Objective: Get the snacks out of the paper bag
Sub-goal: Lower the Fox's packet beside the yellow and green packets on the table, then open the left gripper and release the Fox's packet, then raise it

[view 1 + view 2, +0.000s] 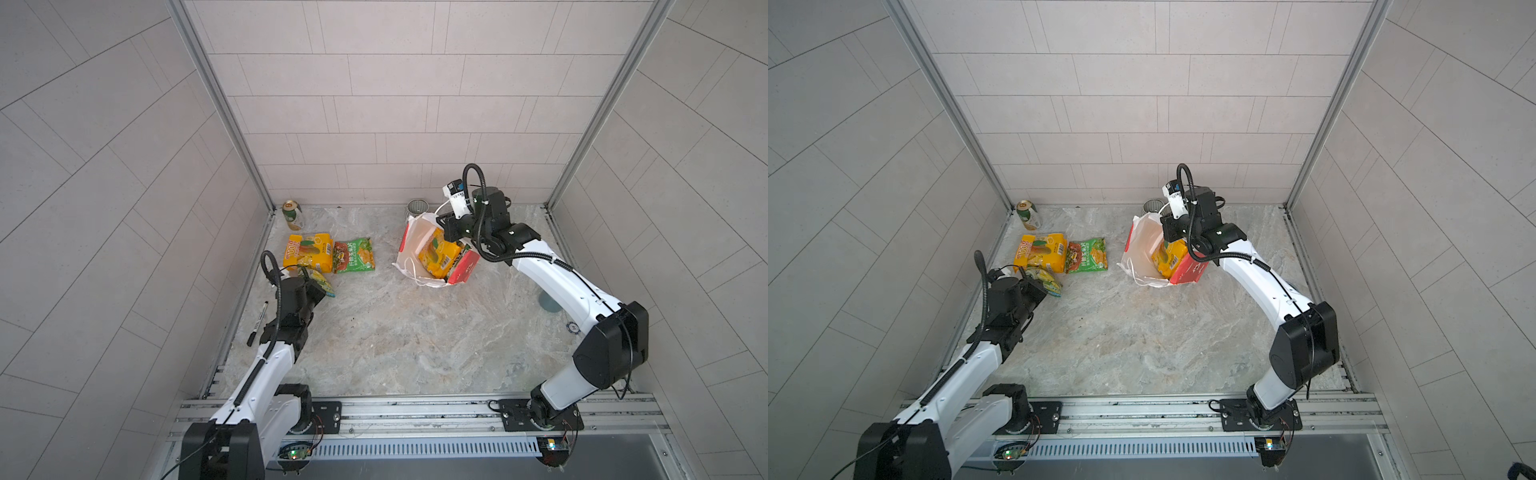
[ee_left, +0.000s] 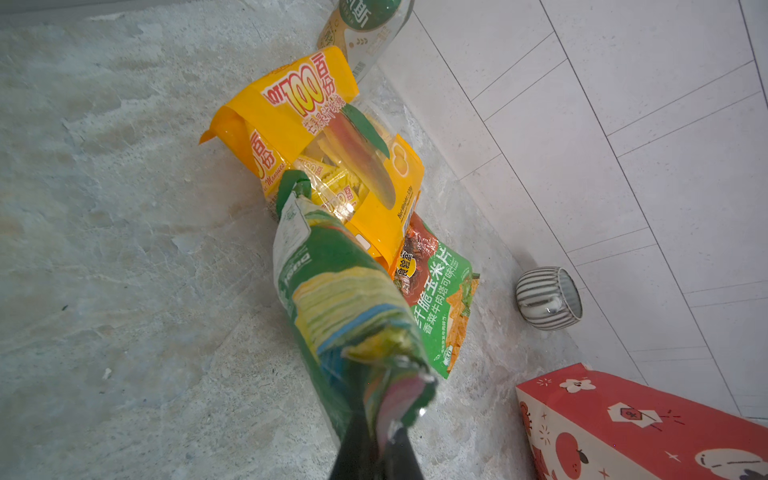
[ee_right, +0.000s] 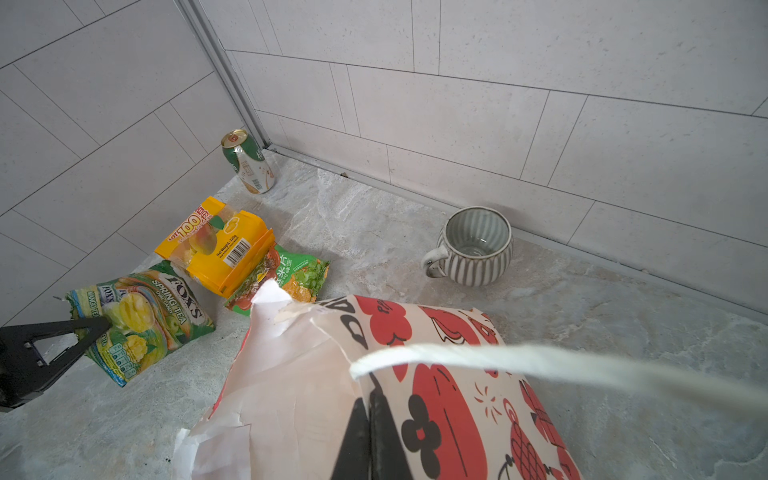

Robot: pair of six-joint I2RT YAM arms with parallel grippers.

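Observation:
The white paper bag (image 1: 417,241) with red side panels leans at the back right, its mouth open upward. My right gripper (image 3: 370,405) is shut on its printed wall near the rim, under a white cord handle (image 3: 540,365). A yellow-orange snack packet (image 1: 438,257) shows inside the bag. At the back left a yellow-orange packet (image 1: 309,251) and a green chips packet (image 1: 354,257) lie flat on the table. Just in front of them, my left gripper (image 2: 390,432) is shut on one end of the green-yellow FOX'S packet (image 2: 332,291), which rests against the yellow packet.
A green-gold can (image 1: 292,215) stands in the back left corner. A ribbed grey mug (image 3: 473,249) stands by the back wall, behind the bag. A black marker (image 1: 257,323) lies along the left wall. Tiled walls enclose three sides.

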